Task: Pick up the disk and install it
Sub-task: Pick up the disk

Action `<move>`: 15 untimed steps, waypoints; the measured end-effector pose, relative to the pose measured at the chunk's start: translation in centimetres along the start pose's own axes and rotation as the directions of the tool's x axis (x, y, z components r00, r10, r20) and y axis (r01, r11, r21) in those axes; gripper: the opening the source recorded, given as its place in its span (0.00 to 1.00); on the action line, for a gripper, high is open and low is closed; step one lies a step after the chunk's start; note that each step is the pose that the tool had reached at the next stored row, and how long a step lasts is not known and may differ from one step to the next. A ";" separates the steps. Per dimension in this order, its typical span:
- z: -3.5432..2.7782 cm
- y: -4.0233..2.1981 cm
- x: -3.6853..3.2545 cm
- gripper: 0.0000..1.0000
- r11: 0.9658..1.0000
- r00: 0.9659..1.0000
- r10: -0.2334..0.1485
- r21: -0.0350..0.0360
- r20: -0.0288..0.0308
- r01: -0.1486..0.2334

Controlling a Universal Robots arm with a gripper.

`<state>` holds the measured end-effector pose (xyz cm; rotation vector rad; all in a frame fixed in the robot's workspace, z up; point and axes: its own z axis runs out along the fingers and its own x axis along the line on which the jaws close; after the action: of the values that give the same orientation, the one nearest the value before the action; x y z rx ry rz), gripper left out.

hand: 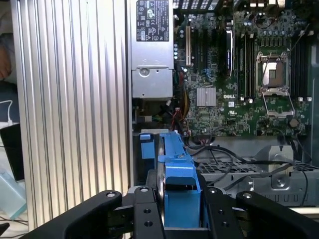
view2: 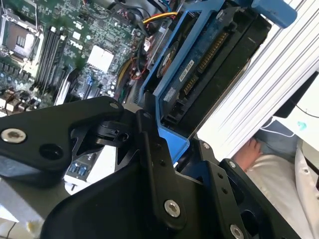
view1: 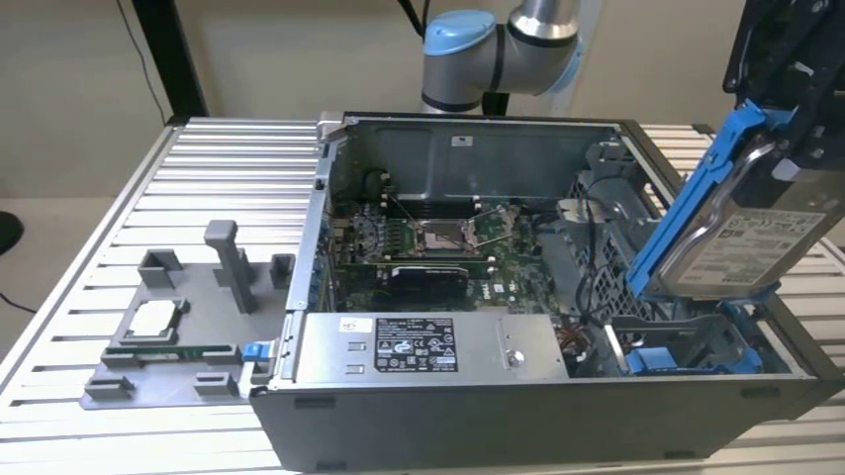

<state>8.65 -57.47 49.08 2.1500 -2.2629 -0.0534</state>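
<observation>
The disk (view1: 742, 240), a silver-grey drive with a white label in a bright blue carrier, hangs tilted over the right end of the open computer case (view1: 528, 406). My gripper (view1: 797, 158) is shut on its upper end, coming in from the exterior view's upper right. Below the disk lies the drive bay (view1: 676, 351) with blue plastic parts. In the first wrist view the blue carrier (hand: 177, 181) sits clamped between my black fingers (hand: 144, 214), edge-on, above the case. The second wrist view shows the disk's underside (view2: 199, 59) with its connector and circuit board, held in my gripper (view2: 164, 144).
A grey power supply box (view1: 410, 346) with a sticker fills the case's front. The motherboard (view1: 436, 242) lies behind it. A grey fixture (view1: 172, 336) with a memory stick and a small chip rests on the slatted table at the exterior view's left. A person's hand (view2: 251, 152) shows beside the table.
</observation>
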 end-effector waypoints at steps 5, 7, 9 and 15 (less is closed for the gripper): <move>0.19 -0.12 0.27 0.00 1.000 1.000 0.000 0.000 0.000 0.000; 0.23 -0.23 0.48 0.00 1.000 1.000 0.000 0.000 0.000 0.000; 0.31 -0.28 0.61 0.00 1.000 1.000 0.000 0.000 0.000 0.000; 0.71 -0.35 0.74 0.00 1.000 1.000 0.000 0.000 0.000 0.000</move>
<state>8.93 -58.22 48.36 2.1500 -2.2631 -0.0535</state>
